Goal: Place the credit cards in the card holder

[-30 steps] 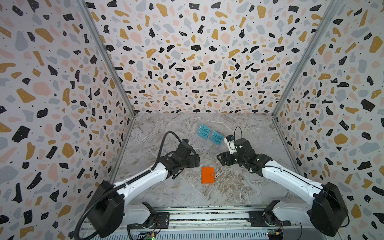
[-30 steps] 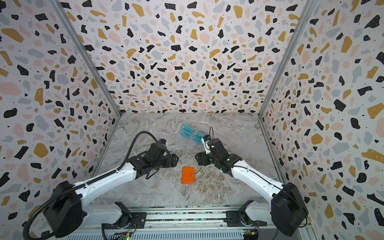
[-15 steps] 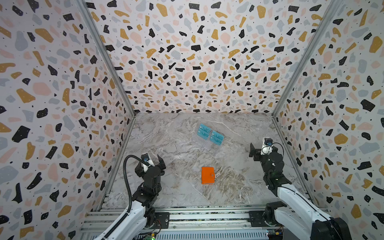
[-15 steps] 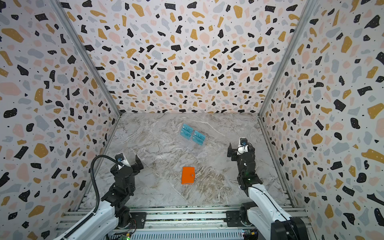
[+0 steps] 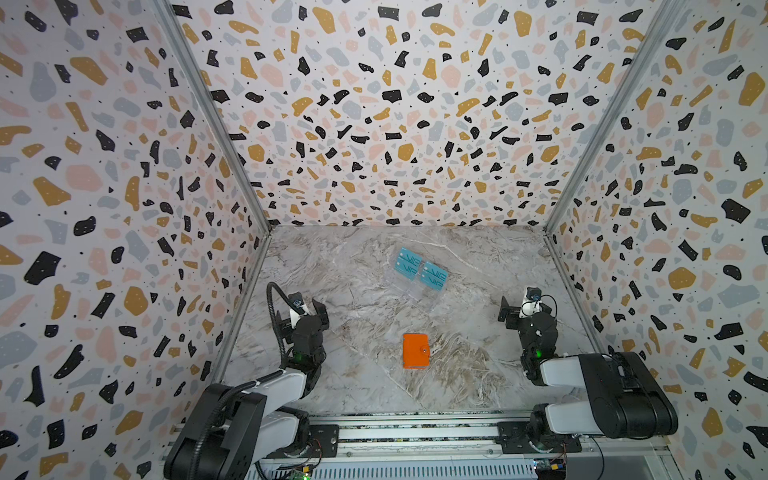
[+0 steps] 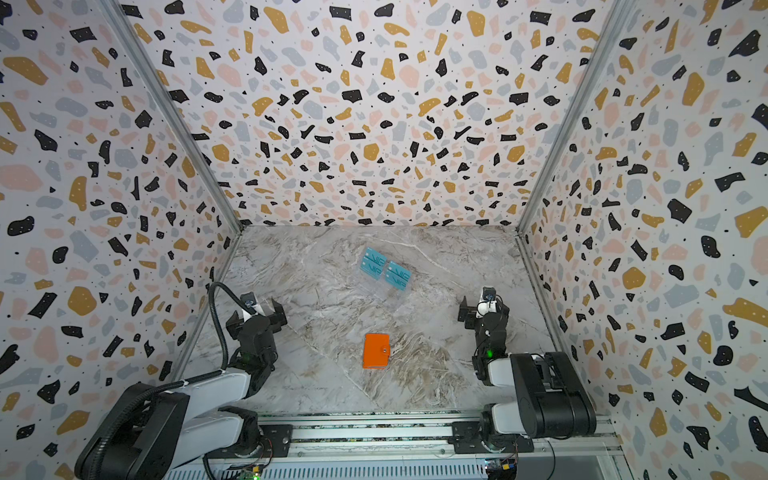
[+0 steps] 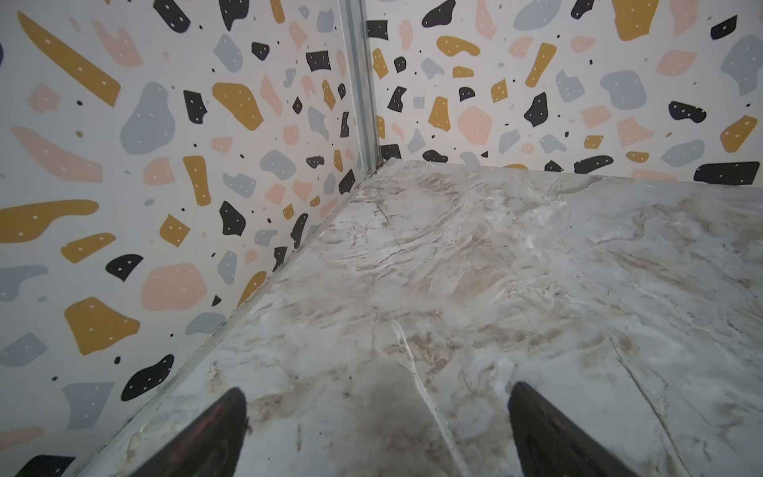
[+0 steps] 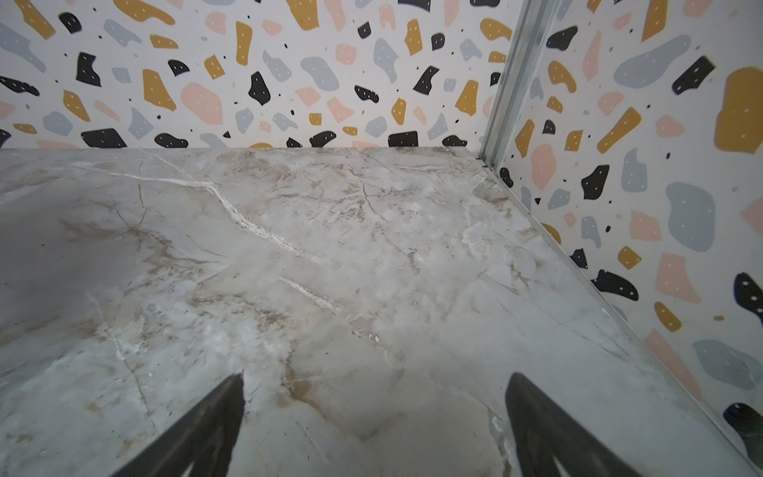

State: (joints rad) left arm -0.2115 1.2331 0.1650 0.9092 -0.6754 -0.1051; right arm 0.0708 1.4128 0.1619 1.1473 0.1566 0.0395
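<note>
Marble-patterned tabletop forms the work surface. It is enclosed on the left, far and right sides by terrazzo-print walls. An aluminium rail along the near edge carries both arm bases.

Position of the card holder: the orange wallet lies flat and closed near the middle of the table, somewhat toward the near edge, and appears so in both top views. Its snap tab is folded over the cover at the right-hand edge. With the cover closed, the contents cannot be seen. The wallet lies between the two arms, well apart from each, and neither touches it.

On the far side of the wallet, a clear plastic rack lies at an angle on the marble. Four teal cards marked "VIP" sit in two side-by-side pairs at its far end.

Position of the left gripper: it hangs at the near left of the table, close to the left wall, with the arm folded over its base. From the left wrist view, the jaws stand wide apart, with only bare marble between them and the far-left corner ahead.

Position of the right gripper: it hangs at the near right, close to the right wall, mirroring its counterpart. From the right wrist view, the jaws are likewise spread wide over bare marble, facing the far-right corner.
</note>
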